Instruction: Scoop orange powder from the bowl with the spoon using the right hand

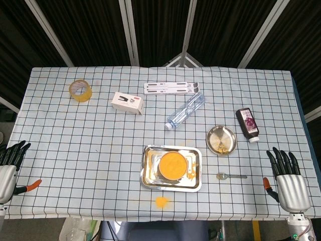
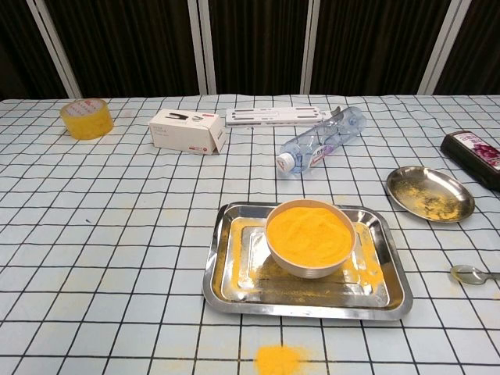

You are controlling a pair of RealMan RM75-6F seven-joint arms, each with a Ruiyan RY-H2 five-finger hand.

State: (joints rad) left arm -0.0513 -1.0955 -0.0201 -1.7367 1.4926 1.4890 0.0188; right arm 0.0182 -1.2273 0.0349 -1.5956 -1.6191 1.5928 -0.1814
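A bowl (image 1: 173,165) (image 2: 309,237) heaped with orange powder stands in a metal tray (image 1: 149,173) (image 2: 226,273) near the table's front middle. A small metal spoon (image 1: 230,176) (image 2: 472,274) lies flat on the cloth to the right of the tray. My right hand (image 1: 287,176) hovers at the front right corner, fingers spread, holding nothing, to the right of the spoon and apart from it. My left hand (image 1: 9,165) hovers at the front left edge, fingers apart and empty. The chest view shows neither hand.
A small metal dish (image 1: 221,140) (image 2: 430,193) with powder traces sits behind the spoon. A dark bottle (image 1: 248,125) (image 2: 475,152), a clear plastic bottle (image 1: 185,111) (image 2: 321,140), a white box (image 1: 127,102) (image 2: 187,130), a tape roll (image 1: 80,90) (image 2: 87,119) and a white strip (image 1: 170,88) (image 2: 275,116) lie further back. Spilled powder (image 1: 161,202) (image 2: 280,359) marks the front edge.
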